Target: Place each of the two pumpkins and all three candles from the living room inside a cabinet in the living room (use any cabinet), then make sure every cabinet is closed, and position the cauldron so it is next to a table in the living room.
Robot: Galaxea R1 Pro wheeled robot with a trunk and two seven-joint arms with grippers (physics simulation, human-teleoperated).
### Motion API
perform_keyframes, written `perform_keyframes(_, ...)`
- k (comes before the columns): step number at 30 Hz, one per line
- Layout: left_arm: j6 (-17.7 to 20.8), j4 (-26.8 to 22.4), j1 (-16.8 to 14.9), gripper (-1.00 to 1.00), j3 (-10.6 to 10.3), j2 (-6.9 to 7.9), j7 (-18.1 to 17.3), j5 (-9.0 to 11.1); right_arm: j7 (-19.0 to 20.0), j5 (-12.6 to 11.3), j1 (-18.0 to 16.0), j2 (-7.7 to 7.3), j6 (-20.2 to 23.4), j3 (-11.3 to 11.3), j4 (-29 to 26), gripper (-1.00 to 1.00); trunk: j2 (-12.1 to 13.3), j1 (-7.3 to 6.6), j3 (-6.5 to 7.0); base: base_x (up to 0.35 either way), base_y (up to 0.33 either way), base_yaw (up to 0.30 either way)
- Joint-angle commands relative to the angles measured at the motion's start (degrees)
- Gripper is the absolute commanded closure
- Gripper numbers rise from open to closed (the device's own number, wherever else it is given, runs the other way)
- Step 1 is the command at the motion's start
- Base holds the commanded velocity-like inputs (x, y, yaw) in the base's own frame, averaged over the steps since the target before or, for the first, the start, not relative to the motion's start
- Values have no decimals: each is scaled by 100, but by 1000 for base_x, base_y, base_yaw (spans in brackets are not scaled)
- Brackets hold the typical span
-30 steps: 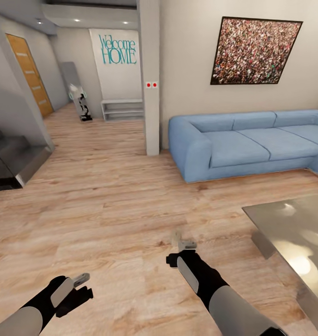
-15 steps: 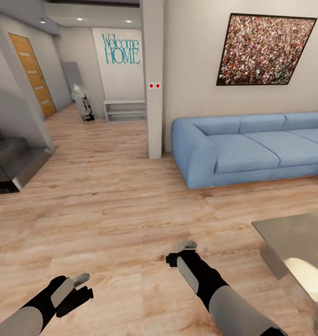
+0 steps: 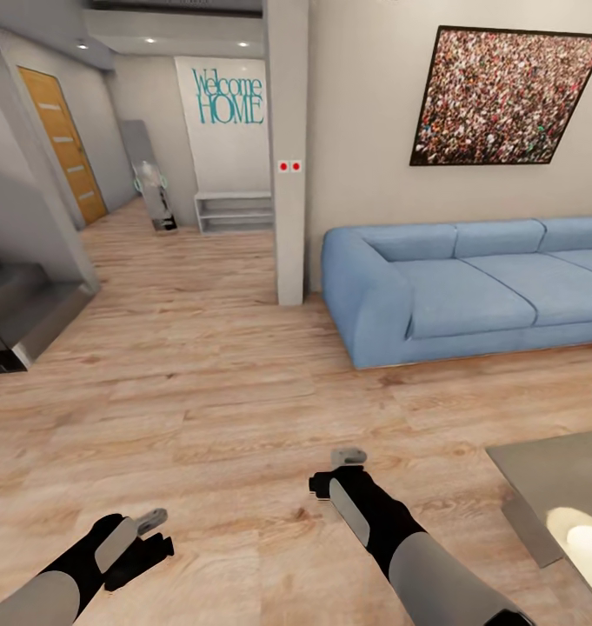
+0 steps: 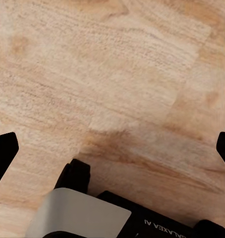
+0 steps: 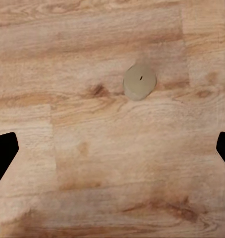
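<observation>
A stubby grey-beige candle (image 5: pixel 140 82) with a tiny wick stands upright on the wooden floor, seen from above in the right wrist view, a little ahead of my right gripper (image 5: pixel 112 148). That gripper is open and empty, its two dark fingertips (image 5: pixel 3 153) far apart. In the head view the right gripper (image 3: pixel 343 465) hovers low over the floor at centre. My left gripper (image 3: pixel 148 530) hangs at the lower left, open and empty over bare planks (image 4: pixel 117 89). The pumpkins, cabinet and cauldron are out of view.
A blue sofa (image 3: pixel 469 296) lines the right wall under a framed picture (image 3: pixel 513 96). The corner of a glossy grey table (image 3: pixel 548 478) is at the lower right. A pillar (image 3: pixel 287 174) stands mid-room and grey steps (image 3: pixel 17 322) rise at the left. A hallway with a low shelf (image 3: pixel 235 209) lies beyond.
The whole view has shifted: sofa, picture and table slid right and the table corner sank toward the picture's edge, so the camera moved. Both arms keep the same pose.
</observation>
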Motion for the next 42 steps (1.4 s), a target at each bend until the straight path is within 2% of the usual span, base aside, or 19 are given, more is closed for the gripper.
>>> perform_keyframes(1, 0, 0, 0, -100, 0, -3, 0, 0, 1, 0, 0, 0, -2, 2, 0, -100, 0, 0, 5, 329, -117, 44)
perform_keyframes(16, 3, 0, 0, -100, 2, -1, -1, 7, 2, 1, 9, 0, -16, 12, 0, -100, 0, 0, 87, 308, -69, 45)
perform_keyframes(22, 29, -7, 0, -100, 8, 1, -1, 12, 0, 1, 9, 0, -21, 14, 0, -100, 0, 0, 141, 158, -1, 121)
perform_keyframes(26, 237, -138, 0, -100, 21, 6, -5, 27, -2, 4, 9, 0, -26, 14, 0, -100, 0, 0, 176, 20, 0, 156)
perform_keyframes(28, 424, -292, 0, -100, 74, 14, -7, 84, -3, 7, 9, 0, -29, 14, 0, -100, 0, 0, 193, 5, 0, 169)
perform_keyframes(29, 558, -398, 0, -100, 202, 20, -8, 177, -2, 8, 9, 0, -31, 14, 0, -100, -40, 22, 183, 2, 0, 183)
perform_keyframes(32, 665, -476, 0, -100, 442, 36, -9, 277, 1, 6, 9, 0, -46, 9, 0, -100, -160, 88, 143, 1, 0, 121)
perform_keyframes(35, 745, -504, 0, -100, 550, 42, -9, 309, 2, 2, 14, 0, -257, 0, 6, -100, -281, 154, 93, 0, 0, 34)
perform_keyframes(38, 948, -515, 3, -100, 627, 54, -27, 342, 16, 2, 50, 0, -651, 17, 61, -100, -401, 220, 41, 0, 0, 10)
perform_keyframes(40, 1018, -517, 8, -100, 774, 59, -207, 409, 23, -4, 53, 0, -712, 22, 134, -100, -481, 264, 5, 0, 0, 3)
perform_keyframes(42, 1100, -518, 38, -100, 931, 63, -592, 454, 26, -11, 53, 0, -736, 5, 226, -100, -561, 308, -31, 0, 0, 1)
